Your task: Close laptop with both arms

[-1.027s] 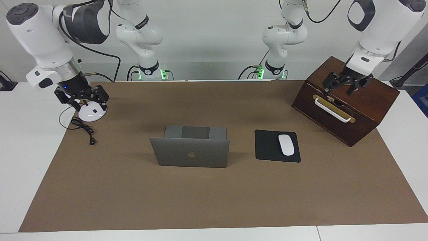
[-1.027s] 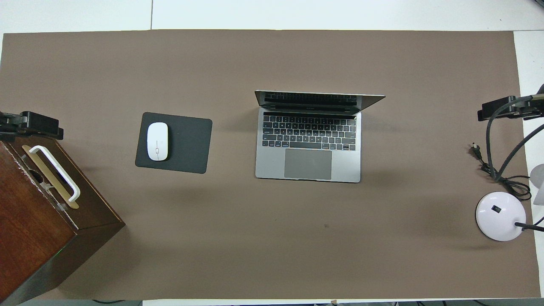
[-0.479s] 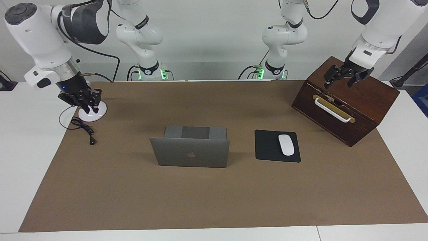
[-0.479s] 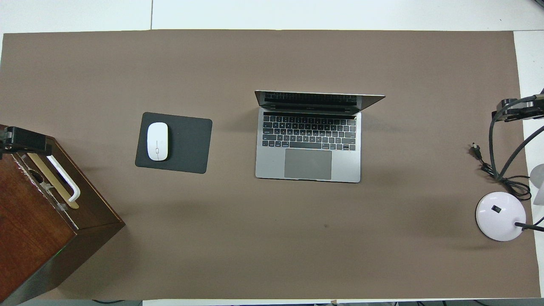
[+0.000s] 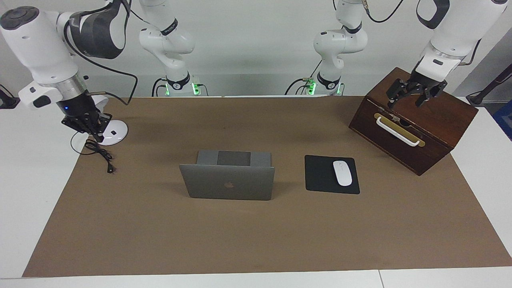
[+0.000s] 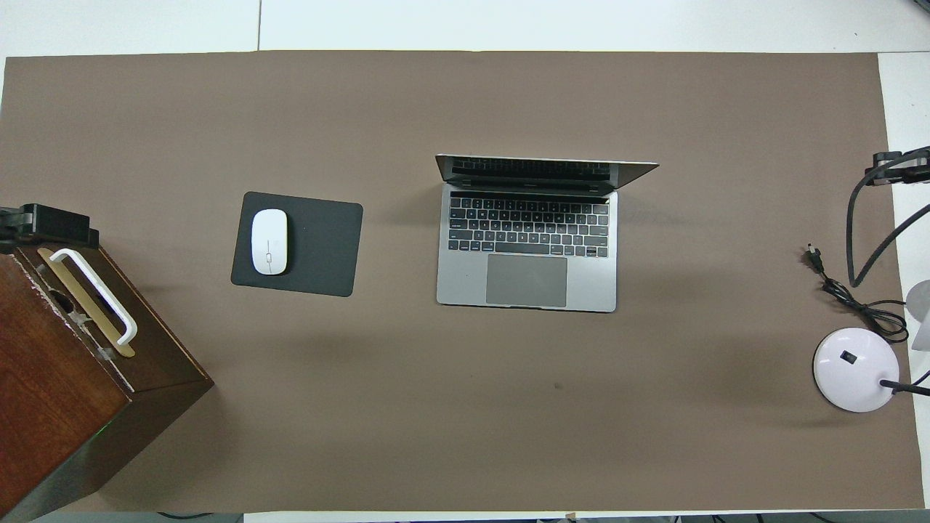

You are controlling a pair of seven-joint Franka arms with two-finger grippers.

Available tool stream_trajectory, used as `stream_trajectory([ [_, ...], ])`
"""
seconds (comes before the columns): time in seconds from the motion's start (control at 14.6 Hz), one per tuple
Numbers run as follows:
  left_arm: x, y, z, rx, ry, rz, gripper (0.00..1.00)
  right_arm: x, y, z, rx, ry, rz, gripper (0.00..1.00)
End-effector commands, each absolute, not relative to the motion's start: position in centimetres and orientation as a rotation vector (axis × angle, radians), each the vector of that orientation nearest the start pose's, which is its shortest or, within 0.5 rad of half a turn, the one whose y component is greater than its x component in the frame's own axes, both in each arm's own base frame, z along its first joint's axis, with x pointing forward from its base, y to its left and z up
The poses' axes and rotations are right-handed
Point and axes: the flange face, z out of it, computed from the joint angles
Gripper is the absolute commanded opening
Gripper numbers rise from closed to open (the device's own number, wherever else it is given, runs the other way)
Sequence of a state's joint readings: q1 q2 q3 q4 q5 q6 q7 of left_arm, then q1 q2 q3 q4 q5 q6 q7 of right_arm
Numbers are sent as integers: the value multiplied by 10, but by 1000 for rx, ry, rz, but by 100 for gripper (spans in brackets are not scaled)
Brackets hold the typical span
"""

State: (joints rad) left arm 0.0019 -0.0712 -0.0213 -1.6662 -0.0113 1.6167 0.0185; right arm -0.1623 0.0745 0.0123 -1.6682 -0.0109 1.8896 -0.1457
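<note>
The grey-silver laptop [image 5: 228,182] stands open in the middle of the brown mat, its lid upright with the apple logo showing in the facing view. Its keyboard [image 6: 527,229] shows in the overhead view. My left gripper [image 5: 416,95] hangs open and empty over the wooden box, well away from the laptop; it also shows in the overhead view [image 6: 45,221]. My right gripper [image 5: 86,123] hangs near the white lamp base at the right arm's end of the table, holding nothing. Only its tip [image 6: 897,156] shows in the overhead view.
A black mouse pad [image 5: 320,176] with a white mouse [image 5: 342,173] lies beside the laptop toward the left arm's end. A dark wooden box [image 5: 416,124] with a white handle stands at that end. A white lamp base [image 5: 114,135] and a black cable [image 5: 100,154] lie at the right arm's end.
My right gripper has closed and moved slightly. My left gripper has risen slightly over the box. The laptop has not moved.
</note>
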Motion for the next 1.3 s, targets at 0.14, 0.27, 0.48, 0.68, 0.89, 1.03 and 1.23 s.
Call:
stream_trajectory([
  [0.14,531,-55,628,-3163,52,-109,100,673,-107,538,-3191,-59,-287,0],
  [0.27,532,-66,627,-3166,48,-149,100,707,-82,532,-3182,-98,-341,0],
  [0.48,531,-67,625,-3166,48,-139,99,734,-21,517,-3150,47,-376,0],
  [0.68,531,-67,624,-3168,48,-144,4,739,51,505,-3131,136,-383,0],
  [0.89,530,-68,623,-3175,23,-133,0,730,116,505,-3147,194,-389,0],
  [1.03,531,-70,624,-3182,-15,-146,0,722,150,506,-3160,250,-398,0],
  [1.23,533,-104,619,-3272,46,-219,0,709,199,506,-3157,288,-402,0],
])
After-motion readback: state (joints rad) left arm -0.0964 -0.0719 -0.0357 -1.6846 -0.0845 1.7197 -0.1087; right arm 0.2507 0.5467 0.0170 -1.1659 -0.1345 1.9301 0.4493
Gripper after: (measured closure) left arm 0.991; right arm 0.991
